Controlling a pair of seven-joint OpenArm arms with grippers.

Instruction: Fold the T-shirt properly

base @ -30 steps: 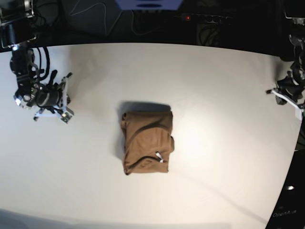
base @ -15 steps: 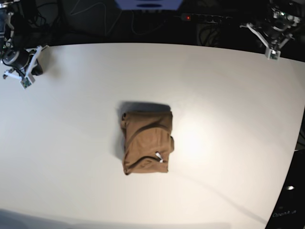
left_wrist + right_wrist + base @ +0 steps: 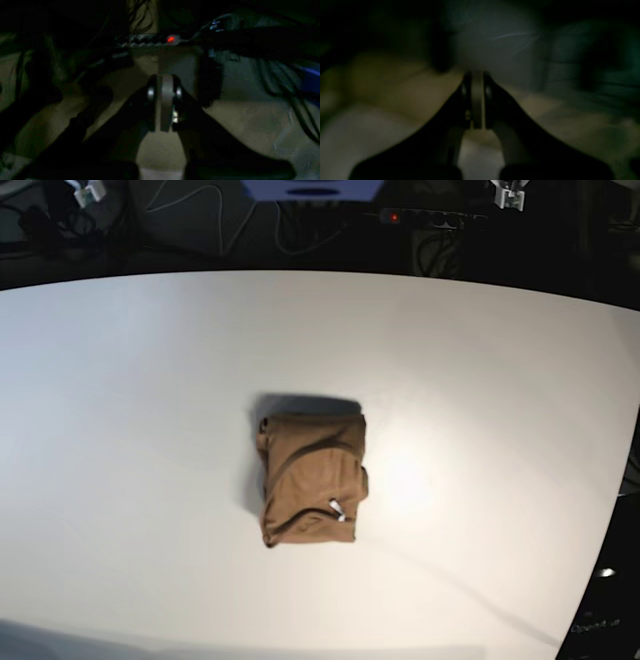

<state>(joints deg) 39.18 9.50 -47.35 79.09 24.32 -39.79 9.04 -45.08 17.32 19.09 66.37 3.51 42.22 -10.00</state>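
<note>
The white bench [image 3: 480,430] fills nearly the whole base view, its far edge curving against a dark strip at the top. Nothing stands on its surface around the cloth, and nothing lies between the cloth and either arm.

The T-shirt [image 3: 310,480] lies near the middle of the bench, folded into a compact, roughly rectangular tan-brown bundle that is longer front to back. Soft creases run across its top layer, and it casts a shadow along its far and left edges. A small white tag [image 3: 336,508] shows near its lower right corner.

Beyond the far edge, the dark strip holds loose cables [image 3: 190,202], a blue object [image 3: 312,188] at top centre and a power strip [image 3: 430,218] with a red light. The same strip with its red light [image 3: 170,39] appears ahead in the left wrist view, among dim cables.

The left end effector [image 3: 163,85] has its two dark fingers pressed together with nothing between them, pointing at that clutter off the bench. The right end effector [image 3: 477,77] is likewise closed tight and empty; its view is dark and blurred. In the base view only small white parts of the arms show at the top corners, well apart from the T-shirt.
</note>
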